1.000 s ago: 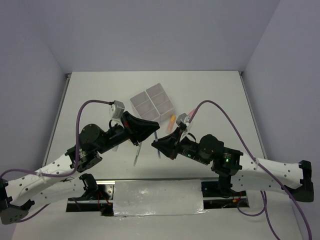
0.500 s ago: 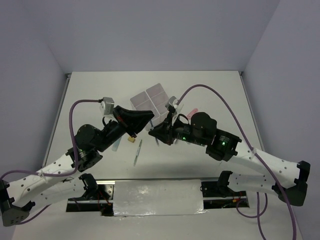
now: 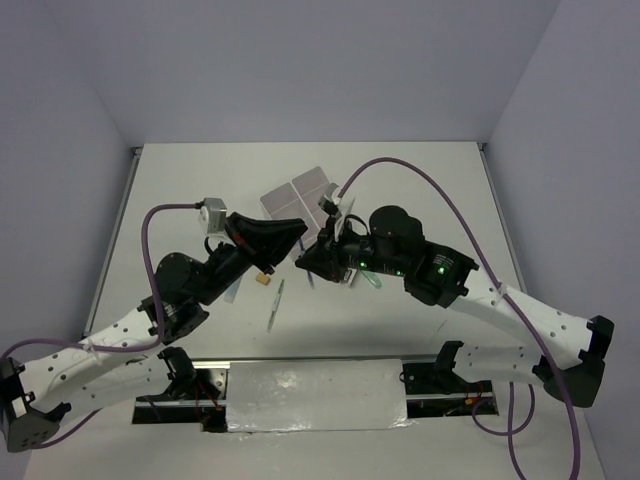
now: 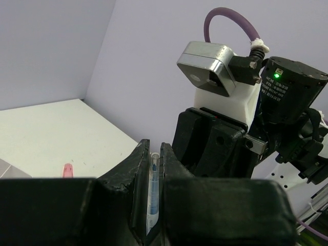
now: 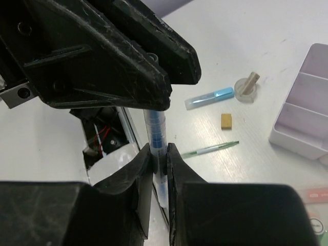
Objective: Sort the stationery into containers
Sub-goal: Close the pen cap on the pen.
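The blue pen [image 4: 152, 197] stands pinched between the fingers of the left gripper [image 4: 152, 154], which are clenched on its barrel. The same pen [image 5: 156, 125] runs down into the right gripper [image 5: 159, 151], also grasping it, so both hold one pen above the table [image 3: 200, 180]. From above, the left gripper [image 3: 292, 243] and right gripper [image 3: 303, 262] meet tip to tip, and the pen is partly hidden between their black bodies. The wrist cameras show it too. The organiser [image 3: 300, 195] sits at 12 o'clock from that meeting point, partly covered by the right arm. The tan eraser [image 3: 264, 281] lies between 7 and 8 o'clock, and a thin green pen [image 3: 275, 305] at about 7 o'clock. The right wrist view adds a blue highlighter [image 5: 210, 97] and a tape roll [image 5: 246, 89] lying near each other at 12 o'clock from the eraser [image 5: 226, 120]. The green pen [image 5: 210, 149] is at 7 o'clock from the eraser and the organiser [image 5: 302, 120] at 3 o'clock, cut off by the frame. The left wrist view shows a small pink piece [image 4: 67, 169] on the table, its lower end hidden behind the gripper body. One of the pen's ends shows in the left wrist view.
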